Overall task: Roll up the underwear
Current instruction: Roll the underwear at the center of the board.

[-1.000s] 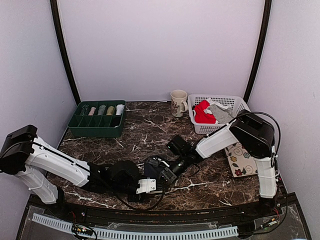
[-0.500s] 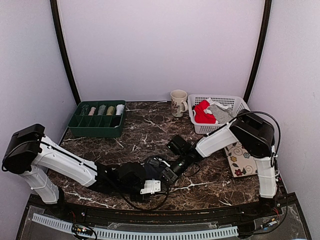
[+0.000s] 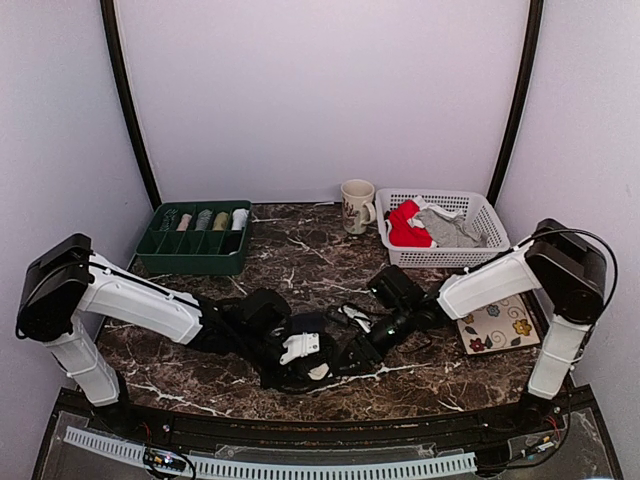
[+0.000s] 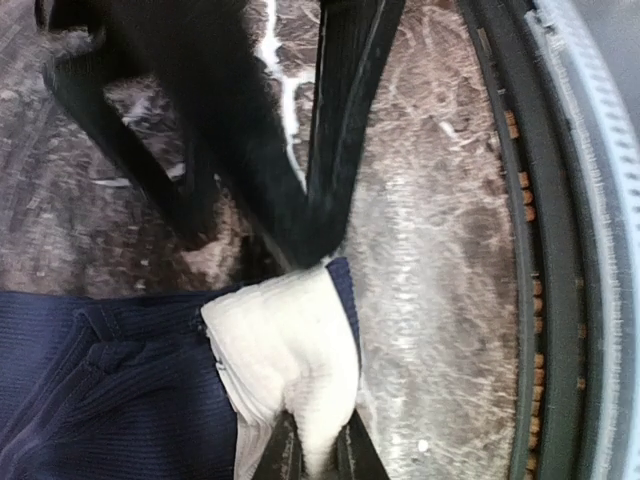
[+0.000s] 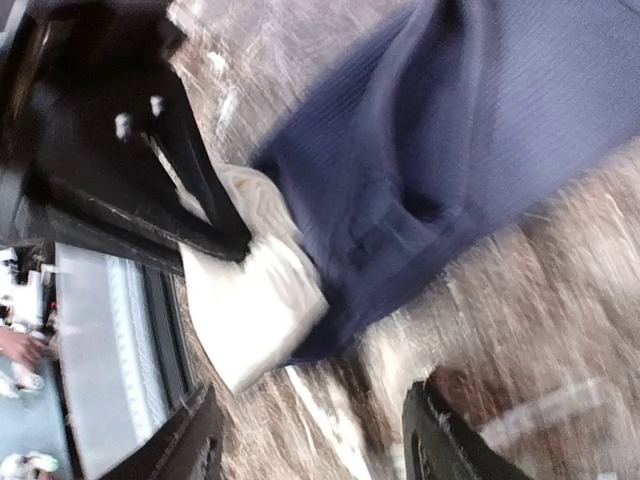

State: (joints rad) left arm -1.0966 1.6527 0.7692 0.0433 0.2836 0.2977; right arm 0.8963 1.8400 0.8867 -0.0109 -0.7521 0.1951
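The navy underwear (image 4: 120, 390), a finely ribbed soft knit, lies rumpled on the dark, white-veined marble table (image 3: 300, 260) toward 6 o'clock, close to the near edge. Its white lining patch (image 4: 285, 340), smooth and folded into a thick pad, sticks out at one end. The left gripper (image 4: 315, 450) is pinching that pad between its slim black fingers. The right gripper (image 5: 315, 400) comes in from 3 o'clock with its blunt black fingers spread wide above the marble just beside the cloth, holding nothing.

At 2 o'clock a white slotted plastic basket (image 3: 470, 205) holds the red underwear (image 3: 405, 228) and the grey underwear (image 3: 450, 228), both crumpled. A cream mug (image 3: 356, 205) stands just beside it at 1 o'clock. A green compartment tray (image 3: 195, 262) with rolled cloths sits at 10 o'clock, and a flat floral mat (image 3: 495, 325) lies at 3 o'clock.
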